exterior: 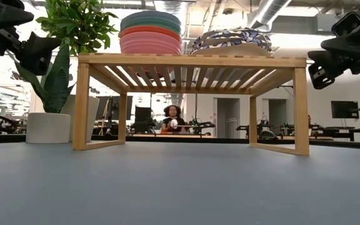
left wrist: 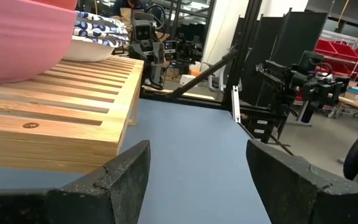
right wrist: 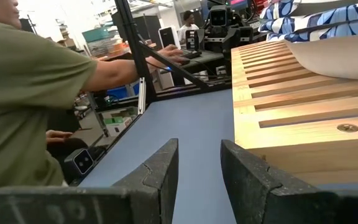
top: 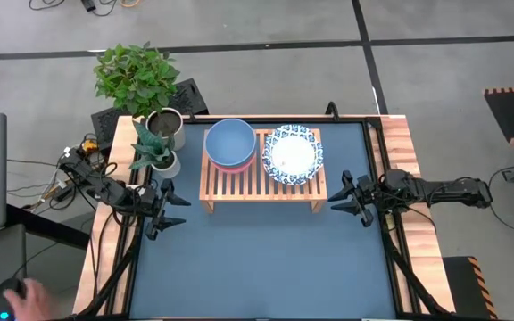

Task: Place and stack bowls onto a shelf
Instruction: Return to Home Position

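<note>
On shelf (top: pixel 263 185), far middle of table (top: pixel 257 267): coloured stack on left half, blue bowl (top: pixel 230 143) topmost, pink-red bowl (exterior: pixel 150 44) lowest; patterned bowls (top: pixel 294 153) stacked on right half. Off left end, left gripper (top: pixel 175 207), jaws wide, empty. Off right end, right gripper (top: pixel 346 198), jaws narrowly parted, empty. Two plants (top: pixel 150 98) near shelf's far left corner.

A robotics lab: beyond the worktop (exterior: pixel 180 181) at twelve o'clock stand equipment benches (exterior: pixel 261 131), a monitor (exterior: pixel 345 109) and exposed ceiling ducts (exterior: pixel 270 11).

No readable text or labels anywhere
</note>
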